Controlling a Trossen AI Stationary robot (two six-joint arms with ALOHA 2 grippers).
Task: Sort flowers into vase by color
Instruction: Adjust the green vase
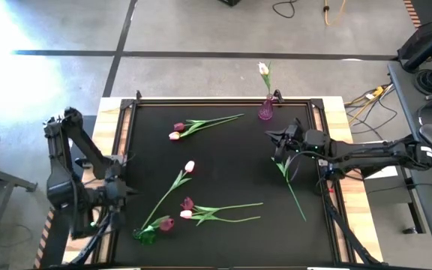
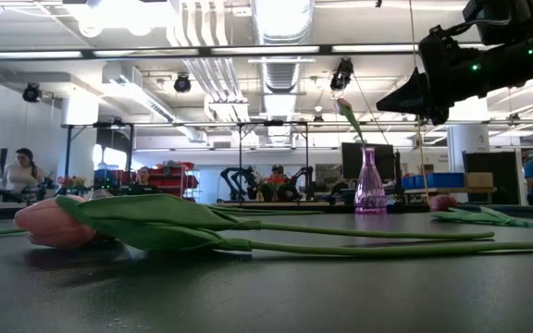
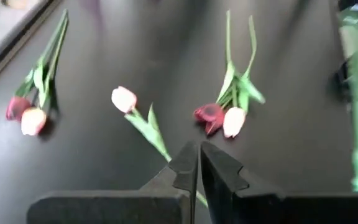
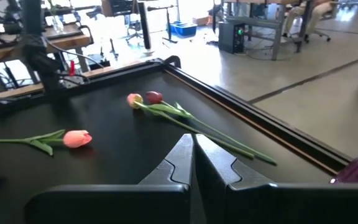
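Lying scattered across the black table mat (image 1: 223, 150) are the artificial tulips with long thin green stems. A dark magenta tulip (image 1: 179, 127) and a pale pink one (image 1: 174, 136) lie as a pair at the far left of the mat, their stems running right. A single pale pink tulip (image 1: 190, 166) lies near the middle, its stem slanting toward the near left. Another magenta (image 1: 187, 203) and pale (image 1: 186, 214) pair lies nearer, stems pointing right. One more magenta tulip (image 1: 166, 223) sits at the near-left corner beside a small green glass vase (image 1: 145, 235) — whether its stem is in the vase I cannot tell.

At the far edge stands a purple glass vase (image 1: 265, 111) with one pale tulip (image 1: 263, 69) upright in it.

The left gripper (image 3: 199, 163) sits at the left edge of the mat, fingers pressed together with nothing between them. The right gripper (image 4: 193, 154) is over the right side of the mat, near the purple vase, its fingers likewise pressed together. A green stem (image 1: 291, 184) trails from under it toward the near right — whether it is pinched I cannot tell.
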